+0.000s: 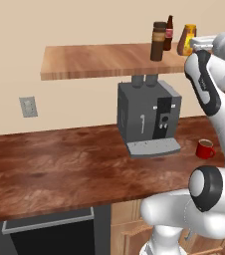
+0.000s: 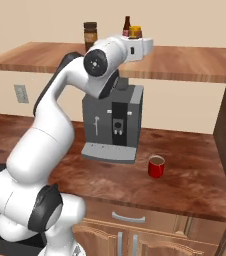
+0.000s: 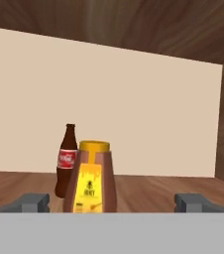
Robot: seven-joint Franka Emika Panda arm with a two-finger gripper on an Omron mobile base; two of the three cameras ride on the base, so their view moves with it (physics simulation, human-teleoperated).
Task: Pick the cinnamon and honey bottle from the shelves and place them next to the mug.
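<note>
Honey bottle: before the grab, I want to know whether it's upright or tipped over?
Upright. The honey bottle stands on its wide base on the shelves, yellowish cap on top, between the open gripper fingers.

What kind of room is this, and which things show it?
It looks like a home kitchen, rendered rather than real. A coffee machine stands on a wooden counter beside a red mug, with cabinet drawers below and a honey bottle on the wall shelf.

Hidden behind the arm's white hand (image 2: pixel 137 47): most of the honey bottle (image 2: pixel 135 33); beside that bottle, the slim brown bottle (image 2: pixel 126 25) partly covered.
</note>
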